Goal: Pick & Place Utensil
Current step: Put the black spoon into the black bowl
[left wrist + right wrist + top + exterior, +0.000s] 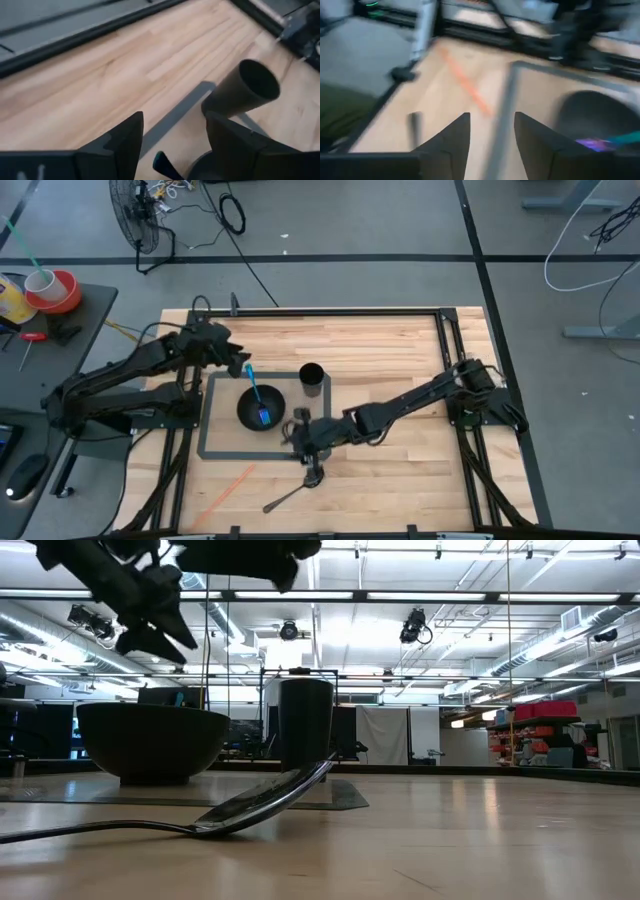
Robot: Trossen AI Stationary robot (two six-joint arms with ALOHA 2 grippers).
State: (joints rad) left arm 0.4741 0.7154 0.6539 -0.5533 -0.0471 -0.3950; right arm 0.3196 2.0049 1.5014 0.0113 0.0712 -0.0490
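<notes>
A blue utensil (258, 394) sits in the black bowl (260, 409), head down inside, handle leaning up over the far-left rim. My left gripper (240, 366) hovers open at that handle's tip (160, 162), which shows between the fingers without touching either. It also hangs above the bowl (150, 740) in the low view. A dark cup (311, 378) stands upright just right of the bowl. A metal utensil (290, 494) lies on the wood near the front edge. My right gripper (306, 444) is open just beyond its far end, facing the bowl (592, 117).
A grey tape rectangle (205, 420) frames the bowl and cup. An orange line (225, 488) is marked on the wood near the front left. The metal utensil (260, 802) arches up off the table in the low view. Bare wood lies to the right and far side.
</notes>
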